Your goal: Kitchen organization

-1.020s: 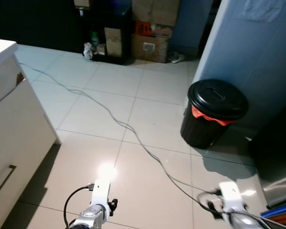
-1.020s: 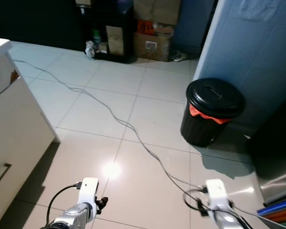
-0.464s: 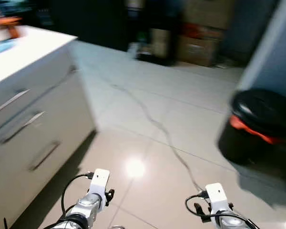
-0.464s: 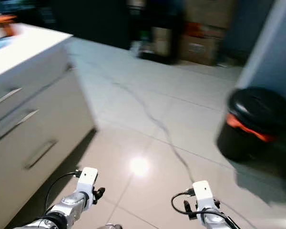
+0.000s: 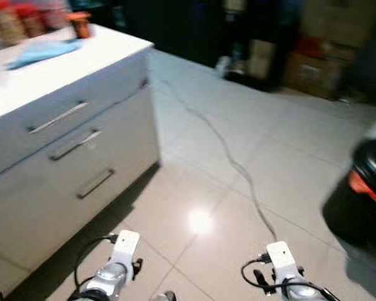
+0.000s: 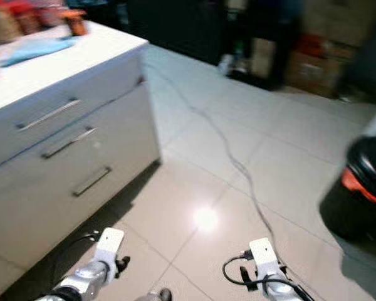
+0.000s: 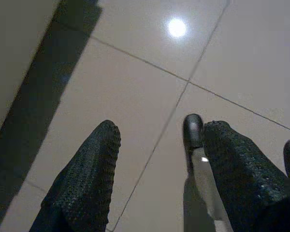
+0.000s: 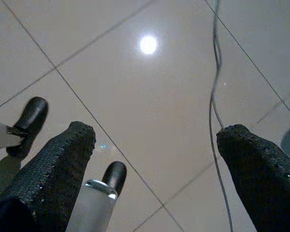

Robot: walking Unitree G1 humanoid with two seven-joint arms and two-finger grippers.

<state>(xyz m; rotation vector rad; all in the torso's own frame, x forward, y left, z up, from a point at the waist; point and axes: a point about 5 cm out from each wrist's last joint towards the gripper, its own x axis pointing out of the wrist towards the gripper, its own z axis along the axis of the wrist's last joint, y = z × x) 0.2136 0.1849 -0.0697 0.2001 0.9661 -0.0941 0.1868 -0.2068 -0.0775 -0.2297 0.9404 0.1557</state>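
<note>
A white kitchen counter (image 5: 81,144) with three handled drawers stands at the left. On its top lie a blue cloth (image 5: 44,50), several jars (image 5: 6,22) and an orange-lidded jar (image 5: 80,24), all blurred. My left arm (image 5: 120,254) and right arm (image 5: 281,266) hang low over the tiled floor. The left gripper (image 7: 159,159) is open with only floor tiles between its fingers. The right gripper (image 8: 154,154) is also open and holds nothing, above the floor cable (image 8: 215,96).
A grey cable (image 5: 238,166) runs across the tiles from the back toward my right side. A black bin (image 5: 370,188) with an orange liner stands at the right edge. Cardboard boxes (image 5: 319,69) and dark shelving line the far wall. My black feet (image 7: 192,130) are below.
The camera has swung left: the counter now takes up the left half and the bin has slid to the right edge. Both arms hang as before.
</note>
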